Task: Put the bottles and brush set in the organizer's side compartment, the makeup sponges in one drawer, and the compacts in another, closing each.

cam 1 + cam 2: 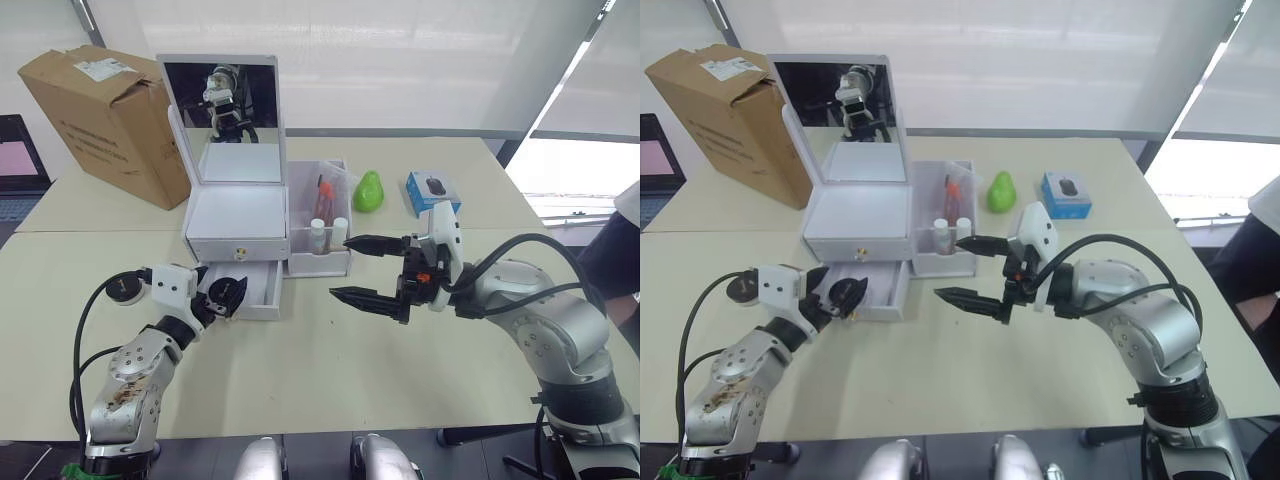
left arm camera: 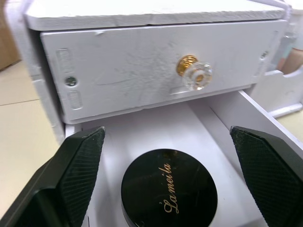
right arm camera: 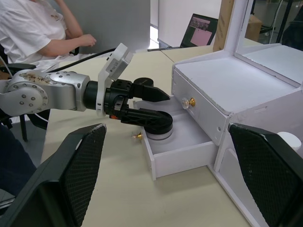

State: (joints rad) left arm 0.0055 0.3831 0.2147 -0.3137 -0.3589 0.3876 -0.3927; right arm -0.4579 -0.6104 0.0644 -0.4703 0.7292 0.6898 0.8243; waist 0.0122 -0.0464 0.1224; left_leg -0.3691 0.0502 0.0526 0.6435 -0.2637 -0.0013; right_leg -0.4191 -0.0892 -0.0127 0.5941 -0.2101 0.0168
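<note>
The white organizer (image 1: 238, 215) stands with its mirror lid up. Its upper drawer (image 2: 142, 66) is shut and its lower drawer (image 1: 268, 292) is pulled out. A black compact (image 2: 169, 189) lies in the lower drawer. My left gripper (image 1: 232, 295) is open around it, with a gap on each side. The side compartment (image 1: 322, 262) holds two white bottles (image 1: 317, 231) and a brush set (image 1: 322, 198). My right gripper (image 1: 340, 267) hangs open and empty just in front of that compartment. A green pear lies on the table to the right of the organizer.
A cardboard box (image 1: 105, 120) stands at the back left, beside the organizer. A small blue box (image 1: 432, 190) lies right of the green pear. A person in a white shirt (image 3: 33, 28) sits beyond the table's left side. A laptop (image 1: 15, 155) is at the far left.
</note>
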